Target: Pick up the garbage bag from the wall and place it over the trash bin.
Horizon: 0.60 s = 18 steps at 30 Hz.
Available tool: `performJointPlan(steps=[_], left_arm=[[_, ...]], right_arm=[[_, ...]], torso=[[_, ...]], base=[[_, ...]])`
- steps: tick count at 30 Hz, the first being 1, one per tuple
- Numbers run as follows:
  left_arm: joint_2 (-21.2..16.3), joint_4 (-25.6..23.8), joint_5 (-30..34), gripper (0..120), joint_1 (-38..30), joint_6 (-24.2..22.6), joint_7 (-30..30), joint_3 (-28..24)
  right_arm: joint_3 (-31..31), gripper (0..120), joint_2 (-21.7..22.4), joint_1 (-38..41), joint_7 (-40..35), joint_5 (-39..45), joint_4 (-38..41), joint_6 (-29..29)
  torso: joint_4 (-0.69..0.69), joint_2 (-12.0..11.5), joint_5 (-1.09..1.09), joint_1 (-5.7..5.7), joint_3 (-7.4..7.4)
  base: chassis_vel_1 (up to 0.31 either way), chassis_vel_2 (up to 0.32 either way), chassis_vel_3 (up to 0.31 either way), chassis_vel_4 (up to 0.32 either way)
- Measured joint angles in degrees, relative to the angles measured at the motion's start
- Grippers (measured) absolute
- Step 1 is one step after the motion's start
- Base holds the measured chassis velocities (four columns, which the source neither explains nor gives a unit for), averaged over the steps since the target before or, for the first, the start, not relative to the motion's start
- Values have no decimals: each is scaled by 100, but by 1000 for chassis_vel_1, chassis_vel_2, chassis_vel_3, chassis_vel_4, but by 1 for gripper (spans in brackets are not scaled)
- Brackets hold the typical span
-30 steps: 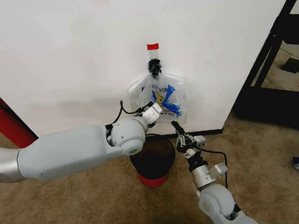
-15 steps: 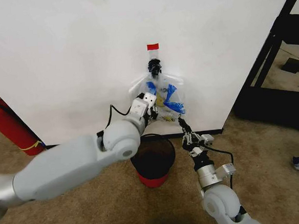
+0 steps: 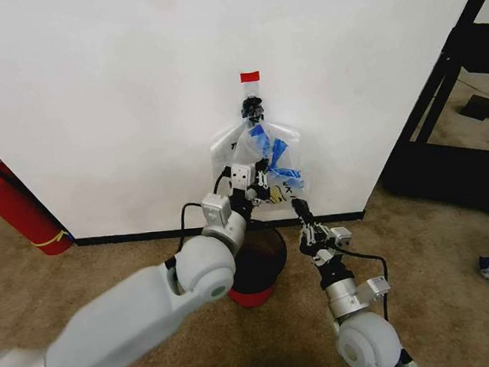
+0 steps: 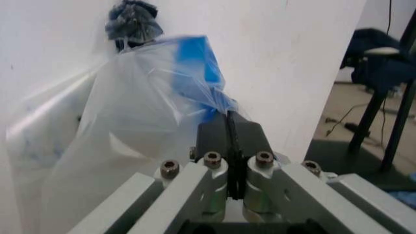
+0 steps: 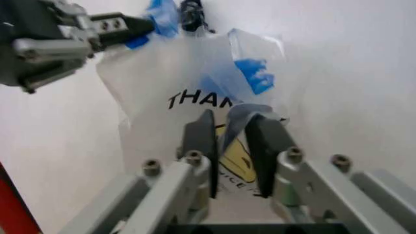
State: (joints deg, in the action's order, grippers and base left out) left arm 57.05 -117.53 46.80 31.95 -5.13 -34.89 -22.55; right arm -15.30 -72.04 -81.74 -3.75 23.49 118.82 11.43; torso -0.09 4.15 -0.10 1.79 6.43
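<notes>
- The left gripper (image 3: 263,170) is up against the thin, crinkly, see-through plastic garbage bag (image 3: 264,161) with blue patches; its dark fingers (image 4: 221,139) are pressed together, pinching a twisted blue part of the bag's film.
- The right gripper (image 3: 298,207) sits at the bag's lower right edge, well above the floor; its two dark fingers (image 5: 200,141) stand slightly apart with a fold of the film running between them.
- The garbage bag hangs flat on the large plain white wall (image 3: 121,100), from a dark clip (image 3: 252,107) under a small red tape strip (image 3: 250,76).
- The small round black mesh trash bin (image 3: 258,262) with a red base stands on the brown carpet (image 3: 451,253) directly below the bag, close to the wall's black baseboard.
- A red fire extinguisher (image 3: 11,204) leans by the wall, well apart on the left.
</notes>
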Motion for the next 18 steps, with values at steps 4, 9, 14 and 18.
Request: performJointPlan(steps=[4,9,14,18], left_arm=[[132,44,-202,0,306,106,98,192],[238,118,-418,0,506,221,193,273],[297,165,-520,0,593,258,229,251],[338,191,-597,0,674,272,267,185]], right_arm=[[-259,32,254,-438,120,-472,317,8],[-704,50,723,-1174,234,-611,1056,9],[-1073,69,1287,-1344,-82,-295,1687,-210],[-1241,84,2291,-766,-714,371,1855,-639]], torso=[[0,0,1,0,0],[-2,0,0,0,0],[-1,0,0,0,0],[0,0,2,1,1]], base=[[0,0,0,0],[0,0,0,0],[0,0,0,0],[0,0,0,0]])
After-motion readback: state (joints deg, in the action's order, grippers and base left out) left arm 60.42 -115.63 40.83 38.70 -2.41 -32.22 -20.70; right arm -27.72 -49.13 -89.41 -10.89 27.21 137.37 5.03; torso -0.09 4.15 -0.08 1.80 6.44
